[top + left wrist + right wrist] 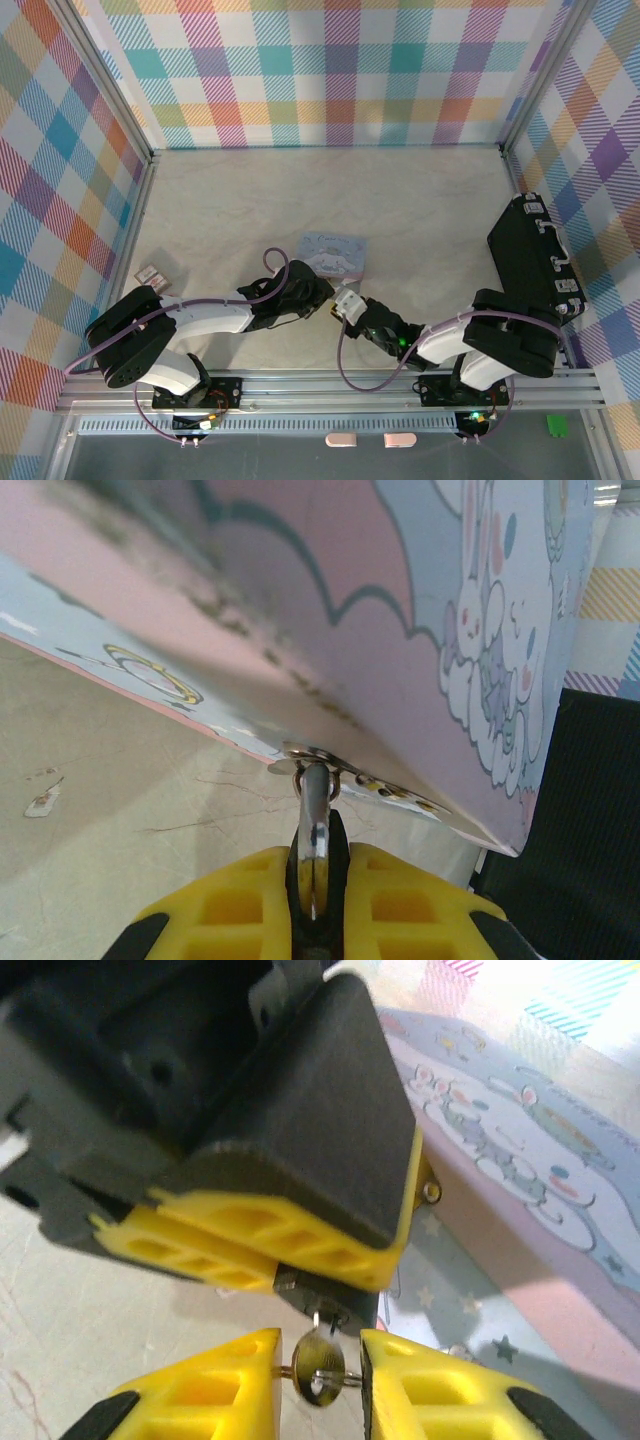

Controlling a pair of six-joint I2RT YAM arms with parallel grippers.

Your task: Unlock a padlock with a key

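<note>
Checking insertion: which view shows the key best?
Right wrist: the small silvery metal key hangs close-up inside the open right gripper. Top external: too small to tell. Left wrist: hidden.

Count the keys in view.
1: the key sticks out of the padlock held by the left gripper, between the fingers of the right gripper. Others may be hidden.

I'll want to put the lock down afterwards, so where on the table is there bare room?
Bare table runs from the tin to the back wall, and also between the tin and the black case. Crowded: the near side of the tin, where the left claw and right claw meet at the padlock.
</note>
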